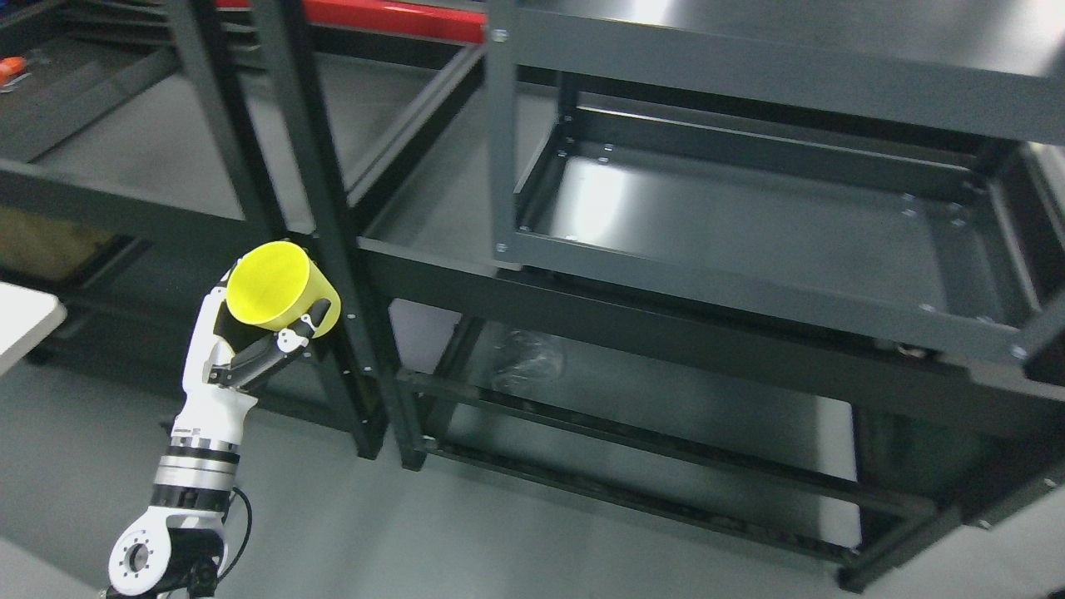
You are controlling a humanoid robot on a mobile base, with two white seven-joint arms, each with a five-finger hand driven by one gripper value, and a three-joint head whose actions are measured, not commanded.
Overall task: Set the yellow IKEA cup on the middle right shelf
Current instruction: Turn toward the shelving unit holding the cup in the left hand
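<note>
A yellow cup [279,287] is held in my left hand [250,341], whose white and black fingers wrap its underside. The cup tilts with its open mouth facing up toward the camera. It hangs in front of a black upright post [333,249] of the dark shelving. The right shelf unit's middle shelf [749,225] is a grey metal tray, far to the right of the cup. My left arm [195,466] rises from the lower left corner.
Dark metal shelving fills the view, with a top shelf [790,50] at upper right and low rails [666,466] near the grey floor. A clear plastic object [524,358] lies on the lower level. A white table corner [25,320] shows at left.
</note>
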